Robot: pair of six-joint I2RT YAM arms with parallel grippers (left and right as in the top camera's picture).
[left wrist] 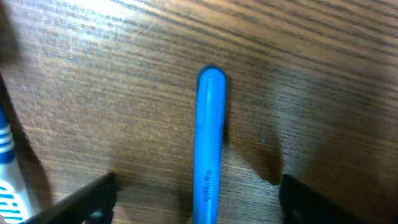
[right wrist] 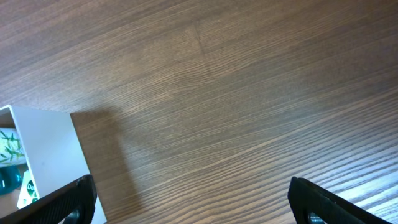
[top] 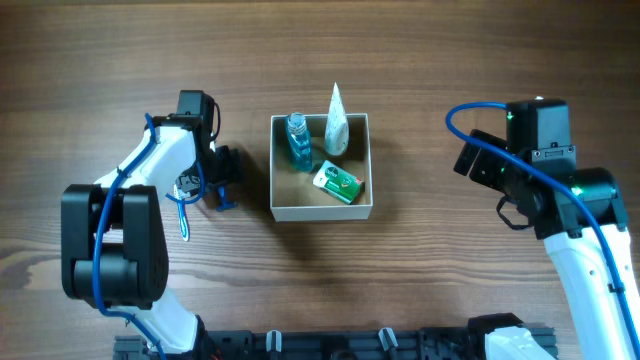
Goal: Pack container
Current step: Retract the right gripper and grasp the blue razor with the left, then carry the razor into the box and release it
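Observation:
The container [top: 322,209] is a white-walled box with a tan inside, at the table's middle. In it are a blue bottle [top: 297,140], a white tube [top: 337,120] and a green packet [top: 337,182]. My left gripper [top: 222,178] is low over the table, left of the container. It is open, with a blue razor handle [left wrist: 209,137] lying between its fingers [left wrist: 198,202], not touching them. My right gripper [top: 478,163] is open and empty, right of the container. The container's corner shows in the right wrist view [right wrist: 43,155].
A blue and white toothbrush [top: 183,215] lies on the wood left of the razor handle. It also shows at the left edge of the left wrist view [left wrist: 6,180]. Bare wood lies between the container and the right arm.

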